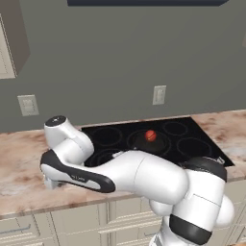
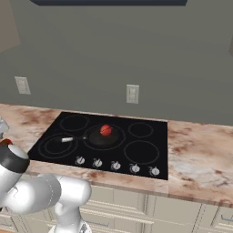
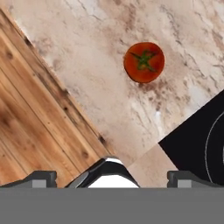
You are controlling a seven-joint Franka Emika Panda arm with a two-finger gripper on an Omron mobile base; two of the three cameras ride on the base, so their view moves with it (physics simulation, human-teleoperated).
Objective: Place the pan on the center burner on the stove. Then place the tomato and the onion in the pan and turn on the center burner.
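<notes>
The pan (image 2: 101,138) sits on the centre burner of the stove (image 2: 144,154), its handle (image 2: 68,139) pointing left. The onion (image 2: 105,130) lies inside it. From the left base view the same pan (image 1: 142,142) and onion (image 1: 150,135) show on the stove (image 1: 194,146), just past my arm. The tomato (image 3: 144,62), orange-red with a green star on top, rests on the marble counter left of the stove's corner (image 3: 197,146). My gripper (image 3: 113,177) hangs above the counter a little short of the tomato, open wide with nothing between its fingers (image 3: 41,177).
The counter's front edge (image 3: 65,94) runs diagonally through the hand view, with wooden floor (image 3: 26,118) beyond it. A row of silver knobs (image 2: 116,165) lines the stove's front. Wall outlets (image 1: 28,104) (image 2: 132,94) sit above the counter.
</notes>
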